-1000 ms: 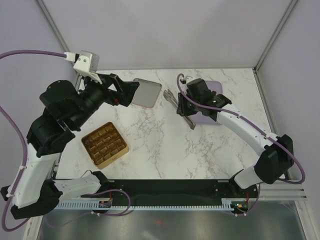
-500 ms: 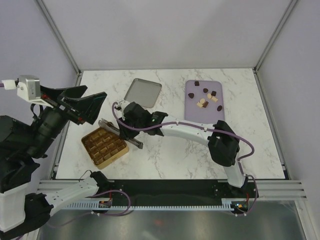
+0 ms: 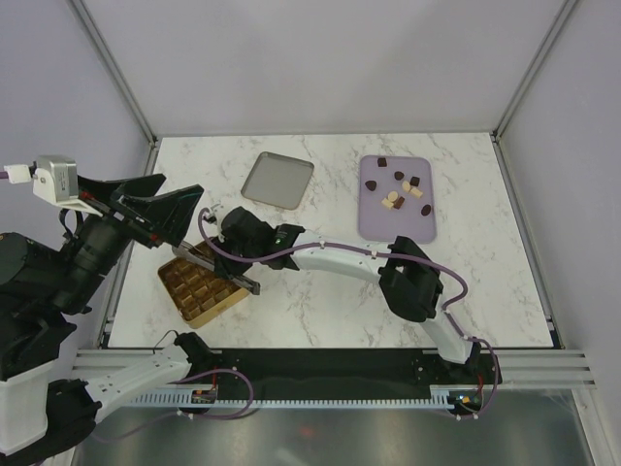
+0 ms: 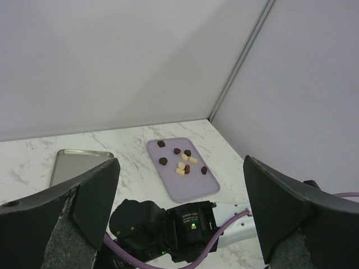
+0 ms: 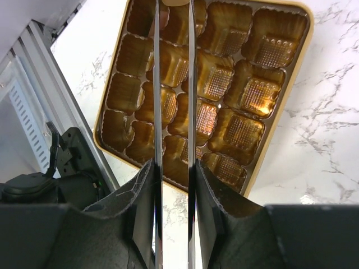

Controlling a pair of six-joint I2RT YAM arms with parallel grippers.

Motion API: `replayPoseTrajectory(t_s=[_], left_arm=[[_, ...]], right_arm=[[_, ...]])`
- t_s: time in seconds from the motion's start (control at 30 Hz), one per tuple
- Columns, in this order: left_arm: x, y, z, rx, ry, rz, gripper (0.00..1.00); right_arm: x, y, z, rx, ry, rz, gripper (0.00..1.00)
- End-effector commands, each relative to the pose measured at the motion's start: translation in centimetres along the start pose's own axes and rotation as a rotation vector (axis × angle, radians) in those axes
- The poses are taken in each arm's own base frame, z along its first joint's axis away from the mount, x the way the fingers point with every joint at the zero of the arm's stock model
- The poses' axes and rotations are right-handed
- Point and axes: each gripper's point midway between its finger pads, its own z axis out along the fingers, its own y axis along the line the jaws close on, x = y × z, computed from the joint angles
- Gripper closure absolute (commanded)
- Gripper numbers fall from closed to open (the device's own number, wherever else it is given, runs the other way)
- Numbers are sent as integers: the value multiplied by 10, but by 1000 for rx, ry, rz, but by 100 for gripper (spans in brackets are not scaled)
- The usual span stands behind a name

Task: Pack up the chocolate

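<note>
- This is a robotics lab test cell, not a home or a shop.
- Two jointed robot arms, the left arm (image 3: 58,282) and the right arm (image 3: 335,258), are bolted side by side to a black rail (image 3: 330,367) at the near edge of a marble-patterned worktop (image 3: 320,316).
- Each arm ends in a two-finger tool, the left tool (image 4: 180,161) and the right tool (image 5: 174,11), and a wrist camera looks along each.
- Plain pale lilac wall panels (image 3: 320,68) enclose the worktop on three sides, joined by bare aluminium posts (image 3: 530,68).
- A purple cable (image 3: 14,174) hangs loose, and a slotted white cable duct (image 3: 320,397) runs along the front.
</note>
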Motion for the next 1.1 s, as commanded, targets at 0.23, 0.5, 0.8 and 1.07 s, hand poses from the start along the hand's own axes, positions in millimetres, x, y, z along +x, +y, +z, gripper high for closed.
replayPoseTrajectory(t_s=[0.23,0.5,0.8,1.07], left_arm=[[2,2,2,-16,7,-9,1],[6,-1,6,-6,21,-8,1],[14,-2,13,-6,48,6,1],[34,0,25,-17,100,32,1]], right_arm=[[-4,14,7,-16,-26,-53,58],[-10,12,5,-3,-41,-61,52],[-42,13,-29,51,-137,-104,53],[-66,-17,-101,135,-235,-68,54]])
